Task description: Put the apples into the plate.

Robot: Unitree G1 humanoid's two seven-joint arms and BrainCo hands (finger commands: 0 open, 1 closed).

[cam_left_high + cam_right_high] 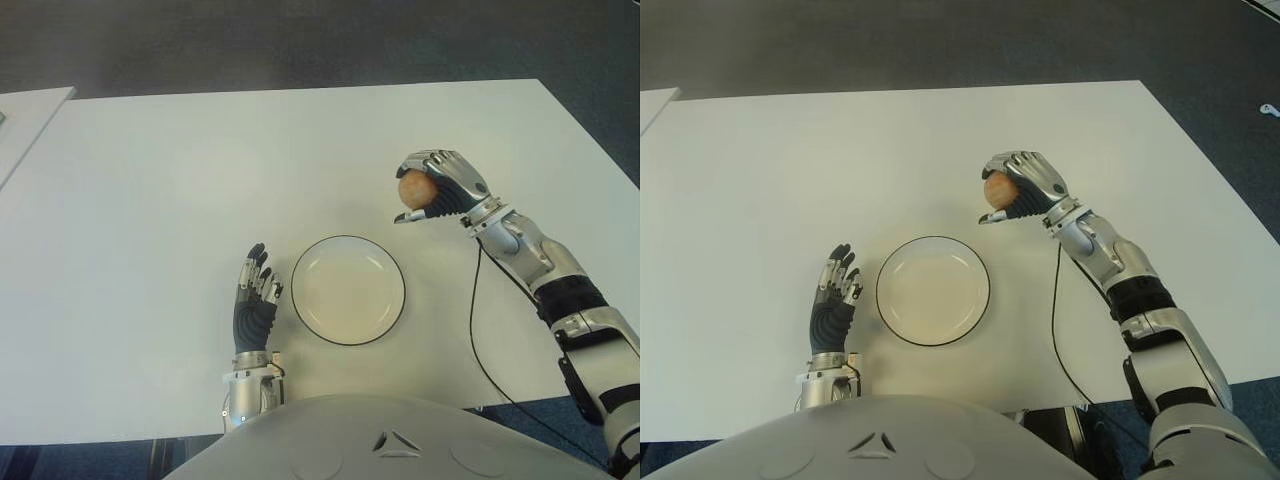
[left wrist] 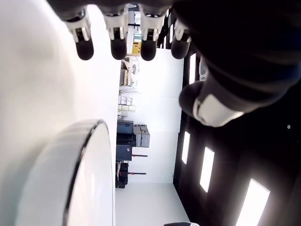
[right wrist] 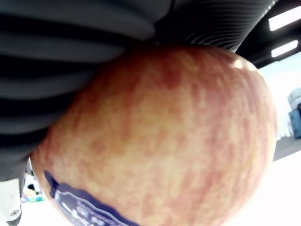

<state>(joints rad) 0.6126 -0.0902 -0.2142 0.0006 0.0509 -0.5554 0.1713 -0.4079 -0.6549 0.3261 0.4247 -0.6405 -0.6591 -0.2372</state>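
A red-yellow apple [image 1: 414, 188] with a blue sticker fills the right wrist view [image 3: 160, 136]. My right hand [image 1: 437, 190] is shut on it, held above the white table to the right of and beyond the plate. The white plate [image 1: 348, 290] with a dark rim lies empty near the table's front edge. My left hand [image 1: 254, 293] shows just left of the plate, fingers [image 2: 113, 42] straight and spread, holding nothing. The plate's rim [image 2: 80, 155] shows close by in the left wrist view.
The white table [image 1: 200, 170] spreads wide behind and to the left. A black cable [image 1: 478, 340] runs along the right arm over the table's front edge. A second white surface [image 1: 25, 115] stands at the far left.
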